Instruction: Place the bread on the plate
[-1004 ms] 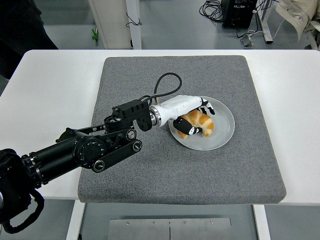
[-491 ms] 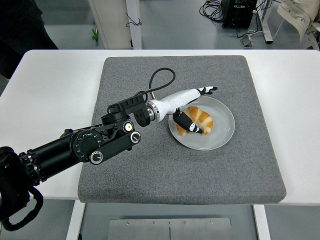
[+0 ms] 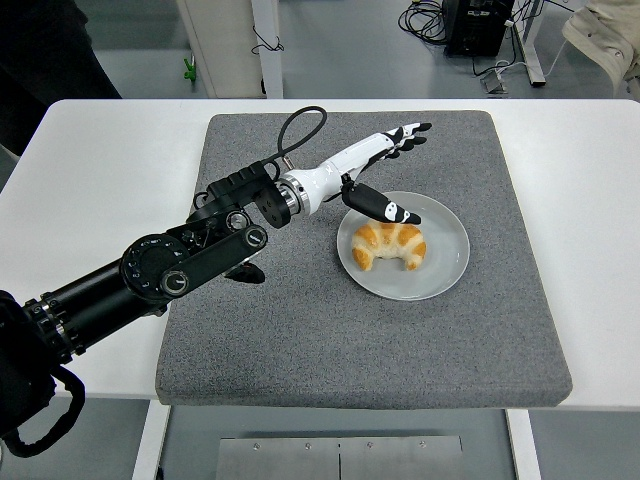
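Well, from the head view, the one croissant-shaped bread (image 3: pixel 391 243) lay on the single grey plate (image 3: pixel 447 270), right of centre in the frame, its curved back toward the top and both tips pointing down toward the plate's near rim. The left hand (image 3: pixel 388 168) hovered above and to the upper left of it, fingers spread and straight, gripping nothing; the white-and-black fingers (image 3: pixel 408 133) pointed toward the upper right while the thumb (image 3: pixel 383 205) reached down over the plate's upper-left edge, close to the bread but apart from it as far as could be told. One black arm (image 3: pixel 160 280) ran in from the lower left corner, with a looped cable (image 3: pixel 291 133) arching above the wrist. No right arm showed at all. A single grey mat (image 3: pixel 300 340) covered the middle of the white table (image 3: pixel 100 170), and the plate sat on that mat. Judging by this, the placing looked done, bread fully inside the rim. The risk from here seemed to be the thumb: hanging that low over the rim, a careless sweep to the lower left could clip the bread or nudge the plate and drag either across the mat. The cable loop could also snag if the wrist twisted sharply. Counted up: one bread, one plate, one mat, one hand in sight.
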`<act>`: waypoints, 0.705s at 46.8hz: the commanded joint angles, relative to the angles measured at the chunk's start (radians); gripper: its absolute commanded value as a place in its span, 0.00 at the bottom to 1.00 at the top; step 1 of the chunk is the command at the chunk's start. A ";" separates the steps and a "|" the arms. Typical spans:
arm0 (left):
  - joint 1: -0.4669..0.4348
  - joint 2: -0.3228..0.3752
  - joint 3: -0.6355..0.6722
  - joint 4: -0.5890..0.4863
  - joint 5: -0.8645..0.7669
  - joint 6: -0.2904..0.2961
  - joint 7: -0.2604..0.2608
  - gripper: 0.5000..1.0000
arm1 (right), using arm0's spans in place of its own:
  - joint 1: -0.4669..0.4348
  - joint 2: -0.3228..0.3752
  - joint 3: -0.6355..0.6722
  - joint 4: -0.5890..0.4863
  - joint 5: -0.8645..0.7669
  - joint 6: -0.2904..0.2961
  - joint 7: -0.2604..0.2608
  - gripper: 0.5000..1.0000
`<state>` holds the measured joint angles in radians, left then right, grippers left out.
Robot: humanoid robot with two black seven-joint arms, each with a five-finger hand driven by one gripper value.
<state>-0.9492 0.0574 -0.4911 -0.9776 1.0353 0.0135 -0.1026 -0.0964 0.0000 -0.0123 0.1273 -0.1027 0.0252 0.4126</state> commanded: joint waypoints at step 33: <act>0.033 0.157 -0.245 0.082 -0.417 0.017 -0.055 0.94 | 0.000 0.000 0.000 0.000 0.000 -0.001 0.000 1.00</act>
<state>-0.9144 0.2153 -0.7136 -0.9360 0.6708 0.0298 -0.1581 -0.0967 0.0000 -0.0123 0.1273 -0.1029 0.0247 0.4128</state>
